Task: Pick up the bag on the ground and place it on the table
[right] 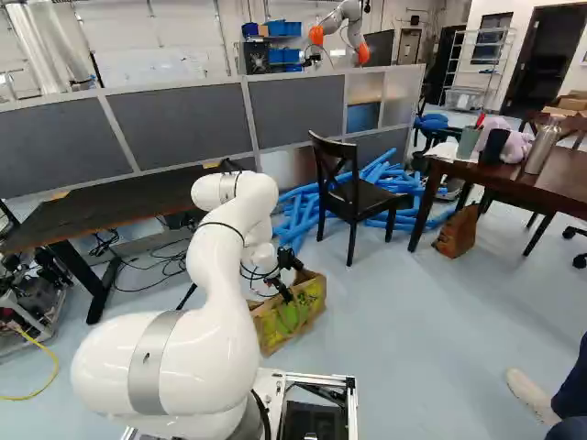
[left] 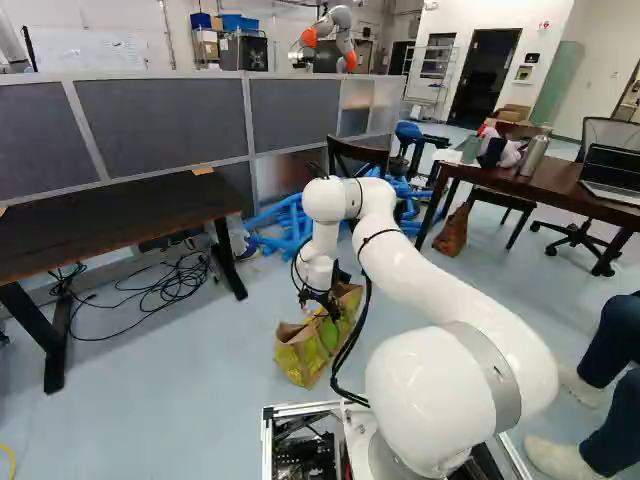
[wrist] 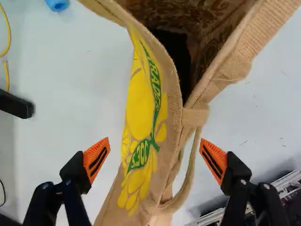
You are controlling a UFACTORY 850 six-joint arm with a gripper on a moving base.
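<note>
In the right base view the gripper (right: 286,286) hangs low over the bag (right: 307,307), a tan sack with yellow and green print standing on the floor. From the left base view, the bag (left: 305,352) is just below the wrist. Seen from the wrist, the gripper (wrist: 154,160) is open, its orange pads wide apart on either side of the bag's narrow end (wrist: 157,183). A handle loop (wrist: 190,174) hangs between the fingers. Neither pad grips the fabric. The bag's mouth gapes ahead of the fingers.
A dark table (left: 120,220) with cables beneath stands left; a brown table (right: 559,179) with bottle and laptop stands right. Ahead are a black chair (right: 353,188), blue tubes (right: 298,215) and partitions. A brown bag (right: 457,234) lies beneath the right table. Another robot (right: 344,27) is behind. A person sits right.
</note>
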